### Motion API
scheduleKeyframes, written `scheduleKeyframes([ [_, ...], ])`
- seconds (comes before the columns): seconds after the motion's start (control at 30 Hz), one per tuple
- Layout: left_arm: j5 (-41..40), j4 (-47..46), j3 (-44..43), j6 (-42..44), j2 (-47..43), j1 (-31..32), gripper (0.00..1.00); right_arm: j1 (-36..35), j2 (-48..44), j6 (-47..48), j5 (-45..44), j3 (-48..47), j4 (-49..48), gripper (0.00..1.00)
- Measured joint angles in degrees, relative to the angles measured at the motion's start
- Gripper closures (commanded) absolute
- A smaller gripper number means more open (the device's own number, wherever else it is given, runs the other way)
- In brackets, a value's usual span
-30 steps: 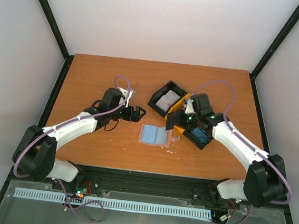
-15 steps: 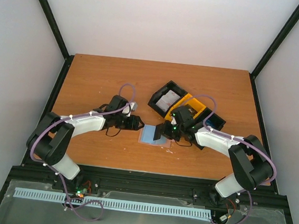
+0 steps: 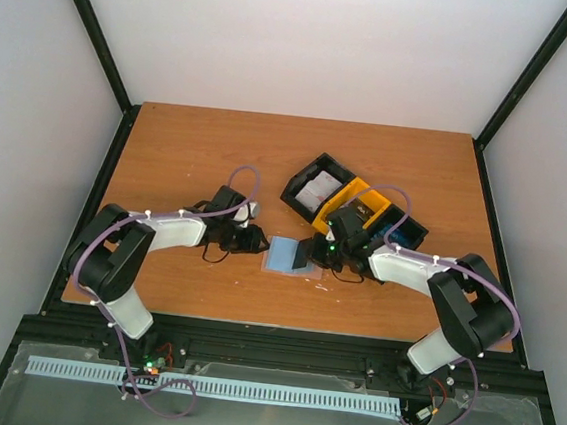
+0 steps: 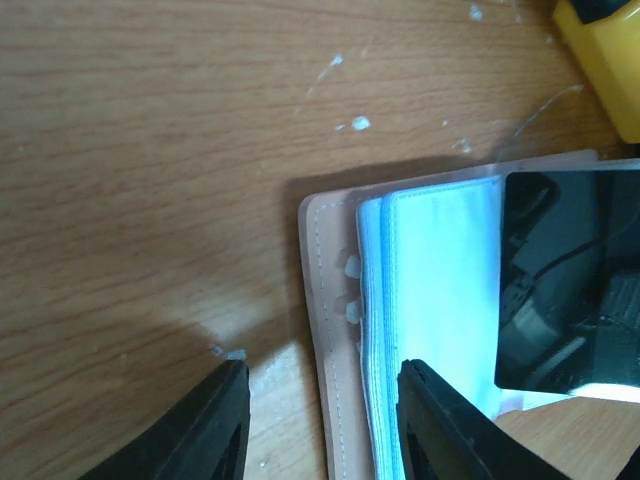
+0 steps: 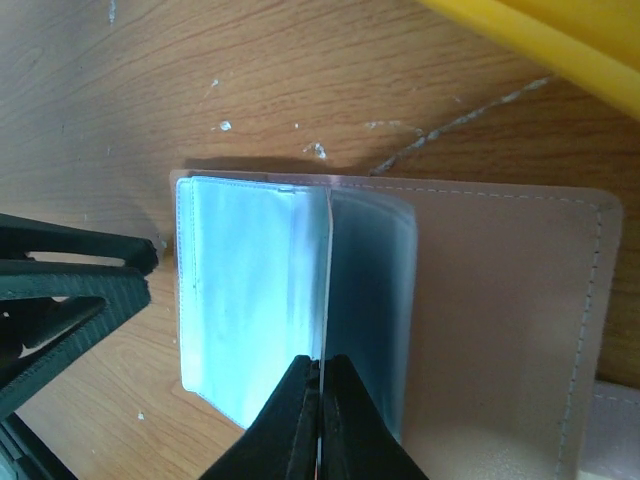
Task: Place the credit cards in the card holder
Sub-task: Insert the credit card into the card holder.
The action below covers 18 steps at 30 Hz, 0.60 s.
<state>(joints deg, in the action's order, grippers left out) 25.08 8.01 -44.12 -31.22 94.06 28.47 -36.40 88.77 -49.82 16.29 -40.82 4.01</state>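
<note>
The card holder [image 3: 281, 256] lies open on the table, tan outside [image 5: 500, 320] and pale blue inside [image 4: 440, 290]. My right gripper [image 3: 316, 253] is shut on a dark grey credit card [image 3: 303, 253] and holds it upright on edge over the holder's middle. That card shows edge-on in the right wrist view [image 5: 327, 250], above my right gripper [image 5: 321, 375], and as a dark face in the left wrist view [image 4: 560, 270]. My left gripper [image 3: 257, 240] is open. Its jaws [image 4: 322, 420] straddle the holder's left edge, one over the wood and one over the blue pages.
Three joined bins stand right behind the holder: a black one [image 3: 296, 182] with white-and-red cards, a yellow one [image 3: 336, 210] and a black one [image 3: 413, 228] with blue cards. The yellow bin's edge [image 5: 560, 40] is close above the holder. My left gripper's fingers [image 5: 70, 290] show beside the holder.
My right gripper carried the dark card from the bins down and left onto the holder. My left gripper moved towards the near edge, to the holder's left edge.
</note>
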Motion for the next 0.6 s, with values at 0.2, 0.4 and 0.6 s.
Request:
scheduleKeyframes([
  [0.2,-0.2,1.8,-1.0,-0.2,1.3,0.0,0.67,0.0,1.5,-1.1,1.9,1.6,-4.9,0.97],
  [0.4,-0.3,2.8,-2.4,-0.6,2.8,0.0,0.79,0.0,1.9,-2.1,3.5,2.2,-7.1,0.97],
  [0.6,-1.2,4.0,-3.3,-1.3,3.5,0.0,0.87,0.1,2.3,-3.2,4.9,3.1,-9.3,0.97],
])
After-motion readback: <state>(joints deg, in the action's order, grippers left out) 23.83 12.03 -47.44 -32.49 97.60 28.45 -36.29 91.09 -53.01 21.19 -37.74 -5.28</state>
